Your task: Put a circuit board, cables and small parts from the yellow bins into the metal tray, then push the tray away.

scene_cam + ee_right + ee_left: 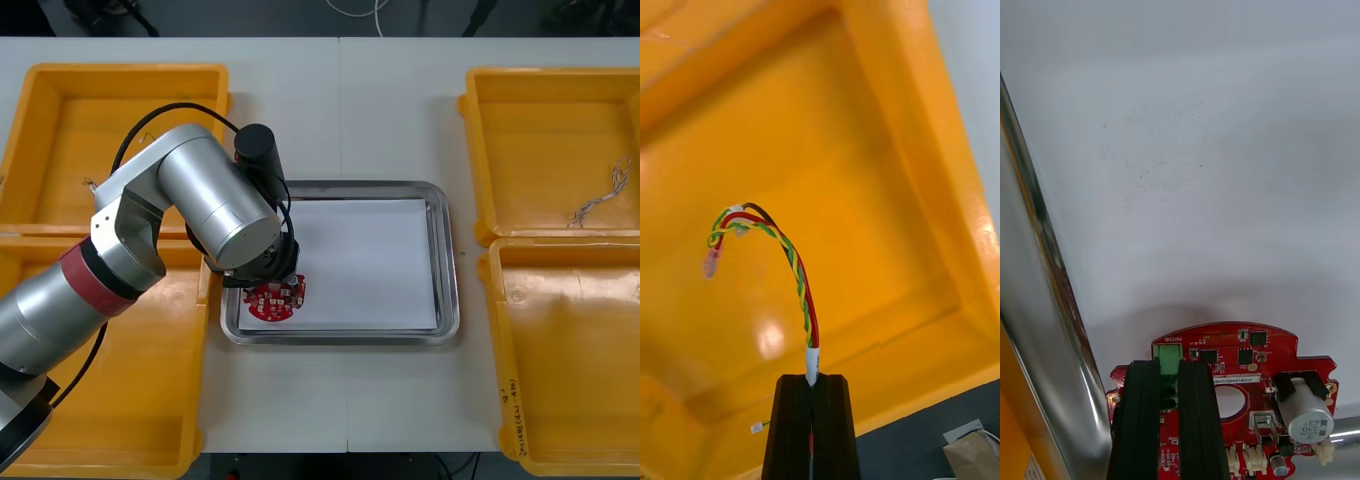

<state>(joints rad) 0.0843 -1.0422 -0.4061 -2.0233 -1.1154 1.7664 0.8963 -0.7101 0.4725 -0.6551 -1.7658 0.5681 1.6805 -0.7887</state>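
A round red circuit board [272, 300] sits low over the near left corner of the metal tray [447, 260], which is white inside. My left gripper [266, 288] is shut on it. In the left wrist view the fingers [1144, 405] pinch the circuit board [1247, 360] at its green connector, close to the tray's shiny rim [1037, 300]. My right gripper [812, 379] is shut on a twisted red and yellow cable [797, 274]. The cable curves up from the fingertips above the floor of a yellow bin [865, 150].
Two yellow bins stand to the left of the tray [110, 140] [130, 400] and two to its right [545, 150] [570, 350]. A thin pale cable [600, 200] lies in the far right bin. A small white connector [758, 427] shows beside my right fingers.
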